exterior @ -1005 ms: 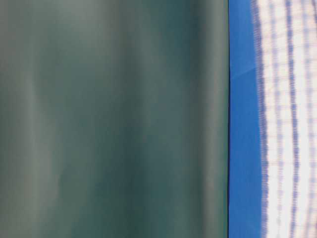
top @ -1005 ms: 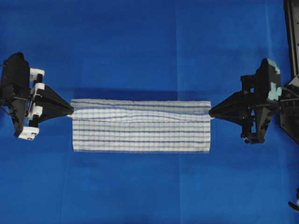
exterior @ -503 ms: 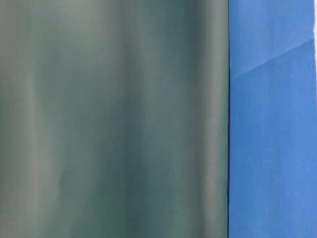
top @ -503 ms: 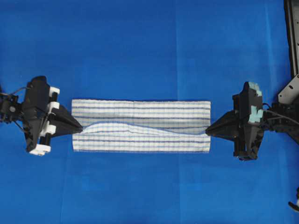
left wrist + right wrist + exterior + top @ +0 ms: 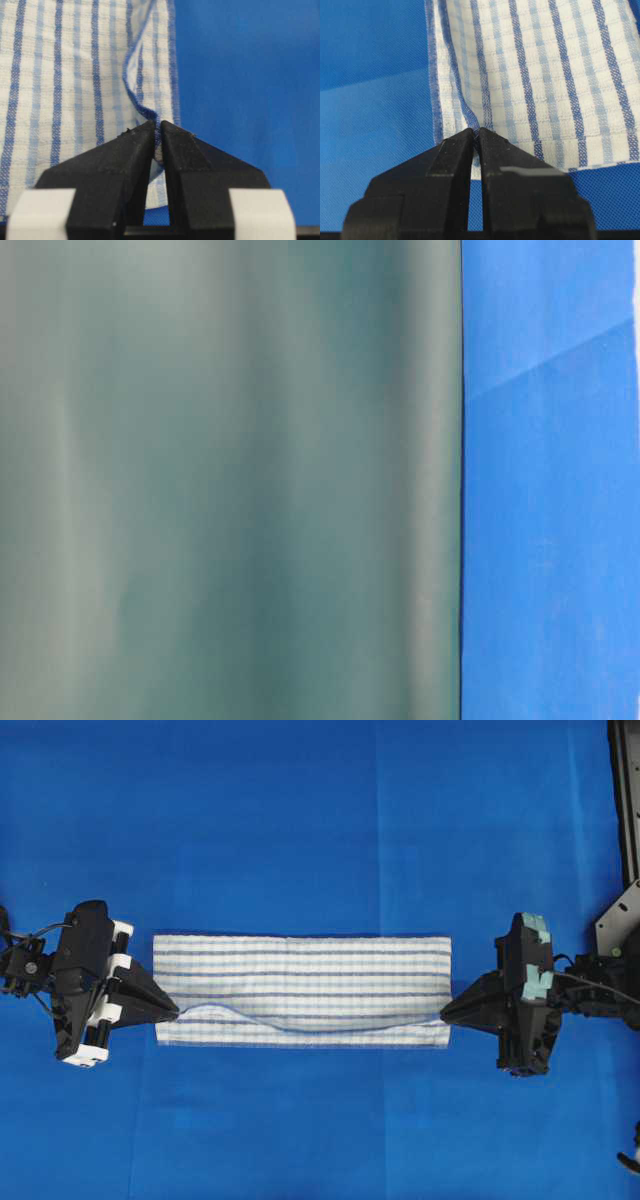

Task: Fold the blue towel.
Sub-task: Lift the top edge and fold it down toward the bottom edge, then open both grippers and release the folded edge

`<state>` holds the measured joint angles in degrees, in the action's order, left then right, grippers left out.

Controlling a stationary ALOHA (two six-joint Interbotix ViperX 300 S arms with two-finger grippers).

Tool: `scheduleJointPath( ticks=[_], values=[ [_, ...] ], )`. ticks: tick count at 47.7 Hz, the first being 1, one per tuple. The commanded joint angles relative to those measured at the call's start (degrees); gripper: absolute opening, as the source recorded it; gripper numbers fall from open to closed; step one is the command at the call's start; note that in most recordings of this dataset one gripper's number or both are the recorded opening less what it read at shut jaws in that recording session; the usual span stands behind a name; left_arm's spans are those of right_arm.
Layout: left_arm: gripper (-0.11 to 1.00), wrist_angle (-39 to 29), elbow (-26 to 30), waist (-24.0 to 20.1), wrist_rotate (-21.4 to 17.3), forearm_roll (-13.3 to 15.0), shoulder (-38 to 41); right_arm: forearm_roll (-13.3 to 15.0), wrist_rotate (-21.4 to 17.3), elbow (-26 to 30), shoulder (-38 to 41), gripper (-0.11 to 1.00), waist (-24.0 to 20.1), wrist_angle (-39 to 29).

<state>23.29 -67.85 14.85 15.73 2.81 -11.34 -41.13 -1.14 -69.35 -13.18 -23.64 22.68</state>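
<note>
The blue towel, white with thin blue stripes, lies folded lengthwise in the middle of the table. Its upper layer's edge sags in a curve close to the near edge. At the towel's left end my left gripper is shut on that layer's corner; the left wrist view shows the towel pinched between the left gripper's tips. My right gripper is shut on the matching corner at the right end. In the right wrist view the towel's hem is clamped in the right gripper.
A plain blue cover spreads over the whole table. A black frame stands at the right edge. In the table-level view a blurred grey-green surface fills most of the picture, with blue cover to its right.
Both grippers have carried the towel's upper layer from the far edge toward the near edge. The towel has left the table-level view.
</note>
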Motion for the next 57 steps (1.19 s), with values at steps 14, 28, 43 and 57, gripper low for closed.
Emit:
scheduleJointPath(
  ticks=[14,28,43,57],
  values=[
    [0.75,-2.5,0.7,0.1,0.7,0.2,-1.7,-0.1,1.5,1.3,-0.7,0.7,-0.3,1.1],
    [0.82,-13.1,1.7,-4.4,-1.1,-0.4,-11.6,-0.2,10.5,0.9,-9.6,0.92,2.7,0.5],
    [0.82,-14.6,1.7,-16.3,-10.3,-0.4,-12.8,-0.2,18.1,-0.3,-12.0,0.92,17.4,-5.2],
    [0.82,-12.5,1.5,-20.3,-12.0,-0.4,-4.6,-0.2,18.9,0.1,-4.0,0.92,20.8,-5.1]
  ],
)
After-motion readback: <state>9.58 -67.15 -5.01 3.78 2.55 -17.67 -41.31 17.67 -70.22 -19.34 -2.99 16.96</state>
